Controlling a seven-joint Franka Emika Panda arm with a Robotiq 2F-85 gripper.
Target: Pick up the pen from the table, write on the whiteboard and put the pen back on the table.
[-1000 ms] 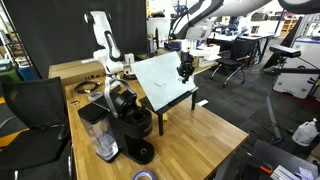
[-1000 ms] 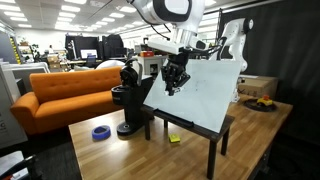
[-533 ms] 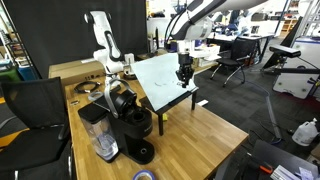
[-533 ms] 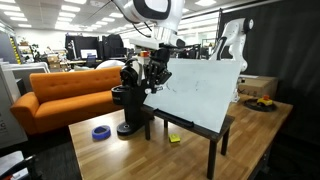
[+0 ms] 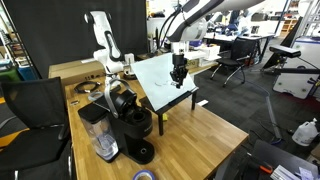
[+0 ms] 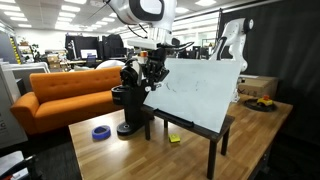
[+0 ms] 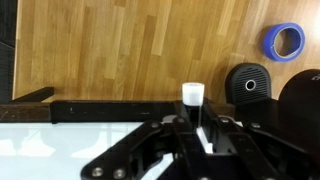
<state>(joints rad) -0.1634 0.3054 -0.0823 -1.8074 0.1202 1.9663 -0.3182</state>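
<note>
Office lab, wooden desk point(image 5: 215, 125). Whiteboard point(image 5: 160, 75) tilted on stand. End effector point(image 5: 179, 72) clamped tight around pen point(image 7: 193, 96), at board's edge; pen axis crosswise to end effector, tip toward board.

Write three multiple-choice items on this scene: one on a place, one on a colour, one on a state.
1. Where does the blue round tape ring lie?
A) on the light-brown wooden table
B) on the floor
C) on a shelf

2. What colour is the long upholstered sofa in an exterior view?
A) grey
B) orange
C) green

3. How is the pincer?
A) open and empty
B) shut on the thin white-tipped pen
C) shut on the tape ring

Key:
1 A, the wrist view shows the ring flat on the wood.
2 B, its cushions are plainly orange.
3 B, the pen stands between the closed fingers.
</note>
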